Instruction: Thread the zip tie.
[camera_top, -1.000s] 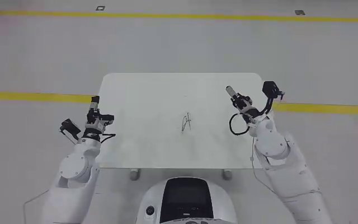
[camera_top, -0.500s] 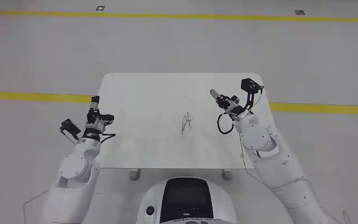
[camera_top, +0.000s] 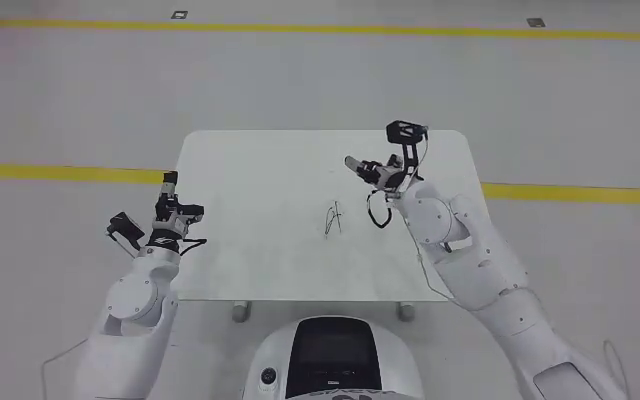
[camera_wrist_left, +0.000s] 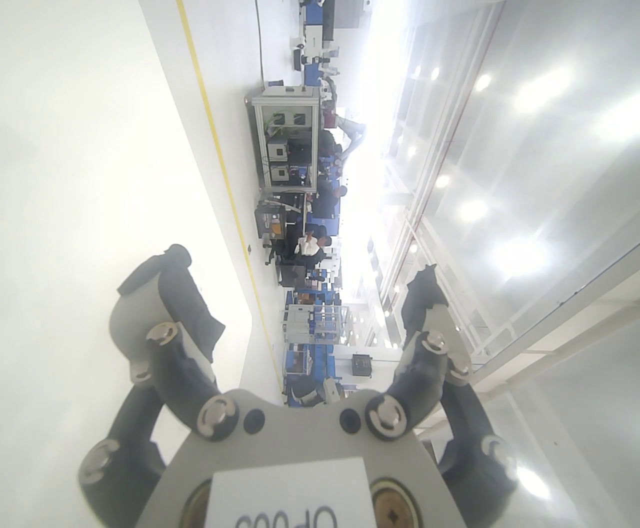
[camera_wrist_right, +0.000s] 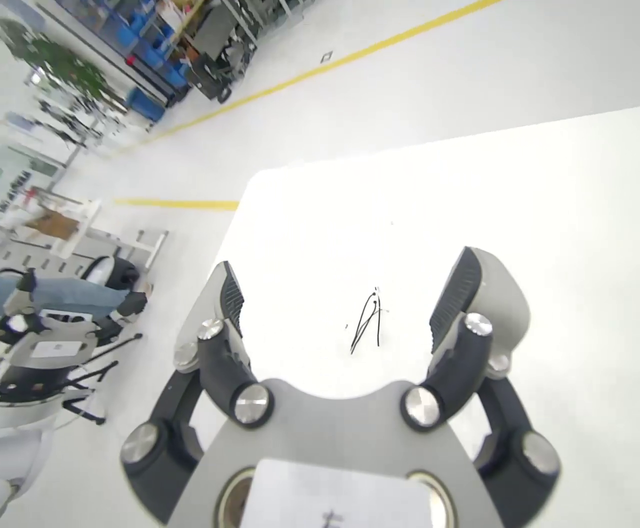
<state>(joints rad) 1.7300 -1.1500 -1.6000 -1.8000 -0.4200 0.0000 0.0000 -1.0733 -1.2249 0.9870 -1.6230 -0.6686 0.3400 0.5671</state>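
A thin black zip tie (camera_top: 333, 217) lies folded near the middle of the white table (camera_top: 260, 170); in the right wrist view the zip tie (camera_wrist_right: 367, 320) shows between and beyond my open fingers. My right gripper (camera_top: 352, 163) hovers over the table's right half, up and right of the tie, open and empty; in its own view the right gripper (camera_wrist_right: 350, 282) has its jaws wide apart. My left gripper (camera_top: 170, 179) sits at the table's left edge, far from the tie, open with nothing in it; in its wrist view the left gripper (camera_wrist_left: 300, 265) points out past the table edge toward the room.
The table stands on a pale floor with yellow lines (camera_top: 320, 28). Its left corner edge (camera_wrist_right: 245, 195) is rounded. Workbenches and equipment (camera_wrist_left: 287, 145) stand far off in the room.
My right arm has swung left from the table's right edge inward over the table, toward the zip tie. The left arm has kept still.
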